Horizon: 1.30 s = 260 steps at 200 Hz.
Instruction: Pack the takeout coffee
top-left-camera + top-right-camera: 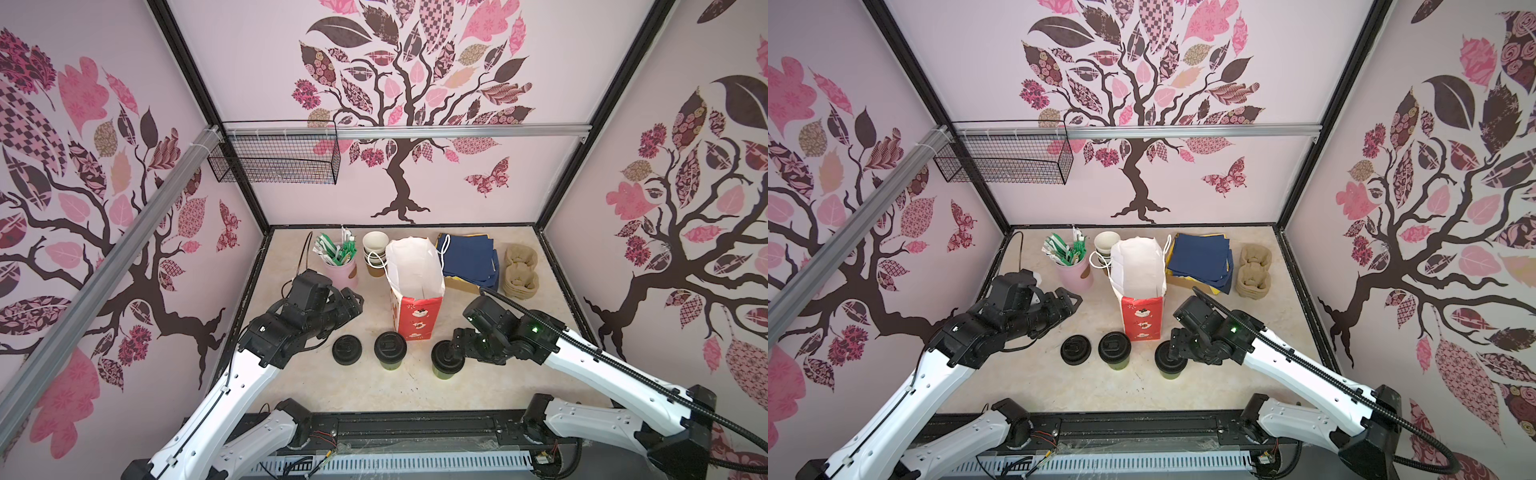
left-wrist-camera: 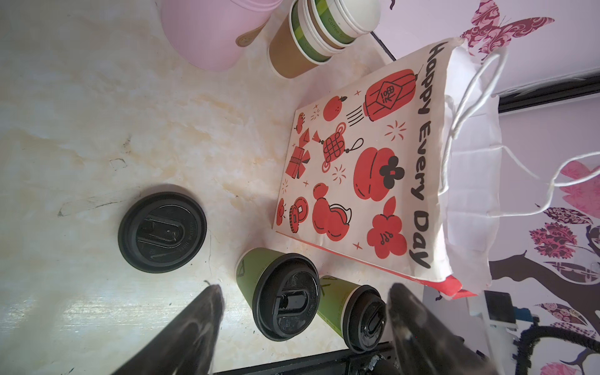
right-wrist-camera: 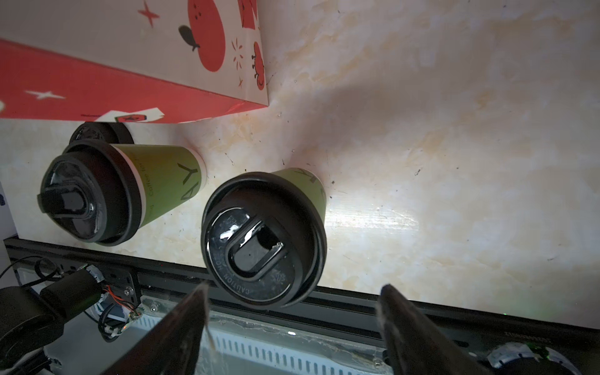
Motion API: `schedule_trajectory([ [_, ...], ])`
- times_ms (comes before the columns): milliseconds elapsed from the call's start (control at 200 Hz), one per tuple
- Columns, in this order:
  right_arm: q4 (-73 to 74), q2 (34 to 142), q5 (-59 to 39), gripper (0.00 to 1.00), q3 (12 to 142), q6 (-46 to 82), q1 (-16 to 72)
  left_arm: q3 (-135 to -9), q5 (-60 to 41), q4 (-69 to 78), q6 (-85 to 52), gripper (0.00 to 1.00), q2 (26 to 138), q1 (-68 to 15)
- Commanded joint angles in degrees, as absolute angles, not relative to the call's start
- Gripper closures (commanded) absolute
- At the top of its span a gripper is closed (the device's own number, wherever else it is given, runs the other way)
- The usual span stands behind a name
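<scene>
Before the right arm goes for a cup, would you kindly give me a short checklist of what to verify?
1. Right gripper open: ok.
2. Cup beneath it upright, not yet between the fingers: ok.
3. Its lid fully seated: cannot tell.
4. Other cup upright, apart from the first: ok.
5. Paper bag standing, mouth open: ok.
6. Left gripper open, holding nothing: ok.
</scene>
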State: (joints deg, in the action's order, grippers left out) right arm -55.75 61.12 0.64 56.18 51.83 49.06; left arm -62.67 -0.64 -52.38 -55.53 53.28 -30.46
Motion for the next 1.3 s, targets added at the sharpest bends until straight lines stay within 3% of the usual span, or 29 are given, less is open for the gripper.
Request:
schedule_trajectory([
  [0,-54.8,61.7,1.2,0.1,55.9,53.3,50.5,-62.3,-2.0,-48.4,-55.6,0.17,53.3,-30.2],
  [490,-56.1,64.2,5.5,0.07,57.1,55.3,56.6,-62.7,-4.0,-44.4,-53.2,0.17,54.7,-30.2],
  [600,-59.1,62.8,11.6,0.1,59.9,57.6,56.1,-64.2,-4.7,-43.8,-51.1,0.17,55.2,-30.3],
  [805,-63.0,60.3,10.6,0.15,66.6,46.0,35.1,-67.3,-5.5,-41.4,-46.0,0.16,56.5,-30.2],
  [990,-58.2,68.5,3.0,0.17,73.3,26.8,10.3,-71.1,-4.5,-40.7,-40.7,0.15,59.1,-30.1],
  [1295,-50.8,90.8,3.4,0.26,87.2,12.5,-4.1,-73.5,0.0,-40.0,-35.4,0.13,62.1,-30.0],
])
